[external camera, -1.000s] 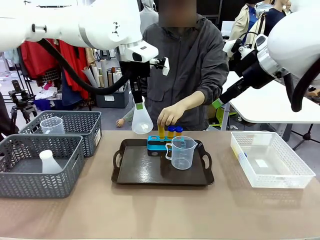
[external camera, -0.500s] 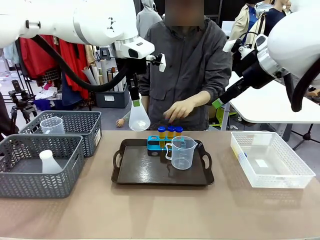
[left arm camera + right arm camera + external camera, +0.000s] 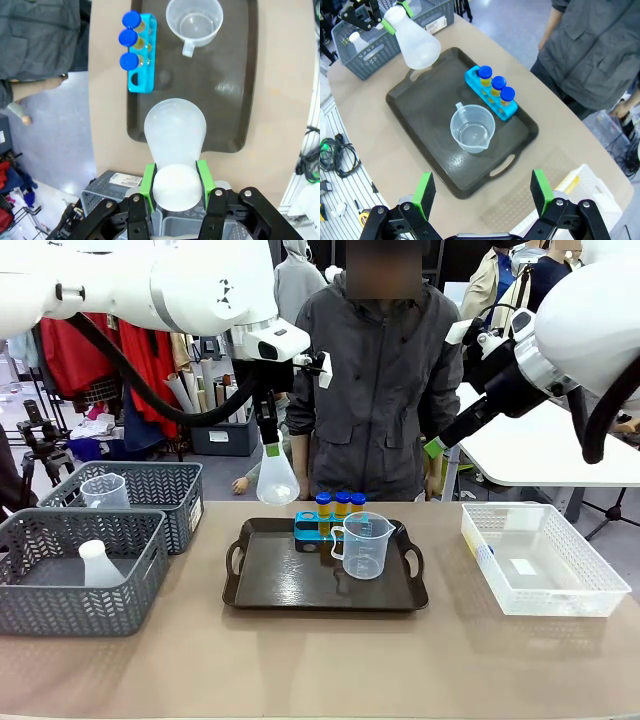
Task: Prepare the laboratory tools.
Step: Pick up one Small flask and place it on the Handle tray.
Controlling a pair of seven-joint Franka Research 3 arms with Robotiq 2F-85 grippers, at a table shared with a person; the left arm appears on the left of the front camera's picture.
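My left gripper [image 3: 175, 182] is clenched on the neck of the flask [image 3: 175, 135], one green pad [image 3: 148, 185] on either side of it. The flask hangs in the air with its wide bottom down, clear of everything below. From the front it sits above the far left corner of the tray [image 3: 290, 585]; looking down my left wrist, its bottom is over the tray's handle end.

Just beside it on the tray stands the blue rack [image 3: 312, 530], along the far edge. Three yellow-filled tubes [image 3: 341, 503] with blue caps stand upright in it. The clear beaker [image 3: 364, 545] stands on the tray right in front of the rack, upright and empty, with its handle towards the middle of the tray.

My right gripper [image 3: 481, 180] is raised high over the desk [image 3: 320, 660], its jaws spread wide with nothing between them. It looks down on the tray, the beaker and the rack.

At the left end of the desk are two grey baskets [image 3: 60, 590]. The nearer one holds a second flask [image 3: 98, 565] and the farther one holds a second beaker [image 3: 104, 490]. At the right end is a white basket [image 3: 545, 560]. A person [image 3: 375, 390] in a grey jacket stands at the far side behind the tray, arms down.
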